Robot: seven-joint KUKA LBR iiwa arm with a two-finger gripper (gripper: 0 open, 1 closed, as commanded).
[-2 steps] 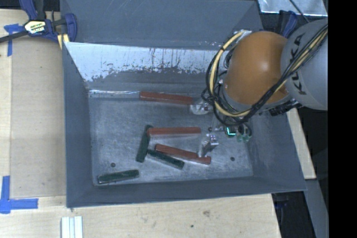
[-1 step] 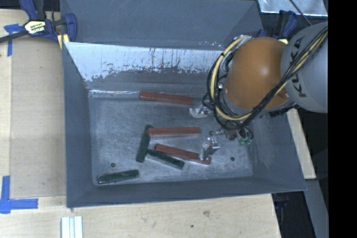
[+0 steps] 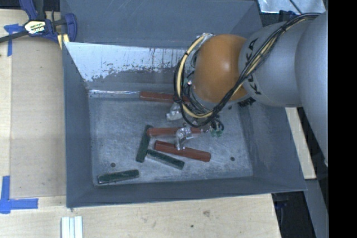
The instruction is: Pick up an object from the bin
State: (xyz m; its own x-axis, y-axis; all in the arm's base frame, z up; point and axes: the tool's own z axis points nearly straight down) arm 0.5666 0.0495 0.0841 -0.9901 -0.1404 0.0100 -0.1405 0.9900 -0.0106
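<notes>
Only one bit of writing can be read: "KUKA" in dark letters on the grey arm [image 3: 279,69], partly crossed by black and yellow cables [image 3: 237,83] that are routed round the orange cover [image 3: 220,69] at the wrist. 6 stick-shaped items are counted on the floor of the bin [image 3: 75,136]: 3 red-brown, 3 dark green. The rear red-brown stick [image 3: 156,96] is laid approx. level along the back wall, its right end hidden under the wrist. The middle red-brown stick [image 3: 164,132] and the front red-brown stick [image 3: 184,152] are found near the bin's centre, close together and roughly parallel. The left green stick [image 3: 143,147] is tilted steeply, its top end touching the left end of the middle red-brown stick. The centre green stick [image 3: 165,159] is set just below the front red-brown stick, and the front-left green stick [image 3: 118,176] is well apart, near the front-left corner. The end effector [image 3: 181,139] is seen low over the centre, at the right end of the middle red-brown stick and just above the front one. How far it is opened can't be told, nor whether anything is gripped, since the view is blocked by the cover and cables.
</notes>
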